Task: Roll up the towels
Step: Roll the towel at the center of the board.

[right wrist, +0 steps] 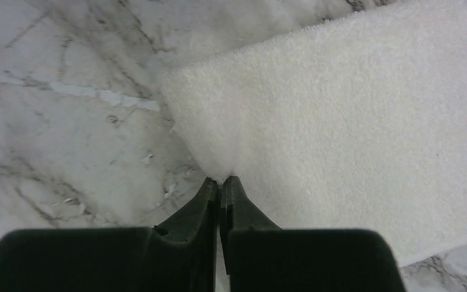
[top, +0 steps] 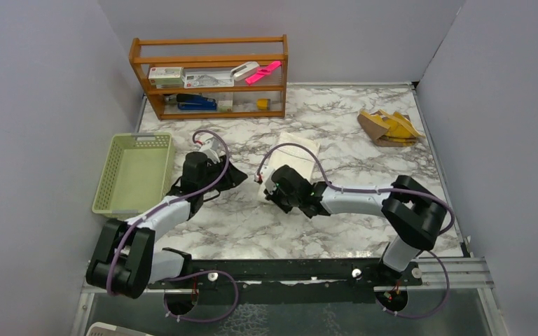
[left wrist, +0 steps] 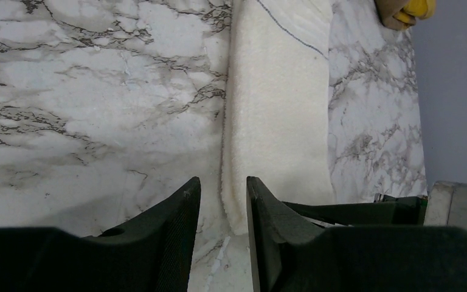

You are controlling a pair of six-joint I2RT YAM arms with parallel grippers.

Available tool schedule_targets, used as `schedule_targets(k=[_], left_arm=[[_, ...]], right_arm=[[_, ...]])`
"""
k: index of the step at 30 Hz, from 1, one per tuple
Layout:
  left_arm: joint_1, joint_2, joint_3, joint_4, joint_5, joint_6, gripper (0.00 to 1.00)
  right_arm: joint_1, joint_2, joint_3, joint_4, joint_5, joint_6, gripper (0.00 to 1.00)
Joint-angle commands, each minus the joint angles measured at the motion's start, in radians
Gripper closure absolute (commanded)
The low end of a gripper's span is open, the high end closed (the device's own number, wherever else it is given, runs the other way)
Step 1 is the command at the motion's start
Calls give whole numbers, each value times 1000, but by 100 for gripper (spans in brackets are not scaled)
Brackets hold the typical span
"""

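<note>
The white towel (top: 301, 150) lay flat near the middle of the marble desk (top: 252, 224), and its long axis ran roughly from 6 o'clock to 12 o'clock in the top view. Its near short end pointed toward the arms. The right gripper (right wrist: 221, 182) had its fingers closed, and they pinched the near edge of this towel about midway along that edge. The left gripper (left wrist: 222, 198) stood partly open. Its fingers were in the air short of the long edge at 9 o'clock and did not clamp it. The yellow towel (top: 390, 127) lay in loose tan folds at 2 o'clock on the desk, well apart; its lettering was too small to read. A green basket (top: 140, 138) stood at 9 o'clock. The wooden shelf (top: 214, 113) at 11 o'clock held boxes with print too small to read.
</note>
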Motion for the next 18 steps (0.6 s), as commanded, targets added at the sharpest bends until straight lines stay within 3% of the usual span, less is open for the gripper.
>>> schedule_targets(k=[1, 9, 18], left_arm=[[4, -98, -34, -13, 46, 12, 63], [-12, -149, -34, -14, 102, -40, 63], [-186, -102, 0, 31, 31, -56, 63]], right_arm=[[-56, -65, 47, -86, -292, 125, 99], [-233, 8, 123, -138, -630, 227, 99], [-382, 188, 195, -139, -957, 310, 99]])
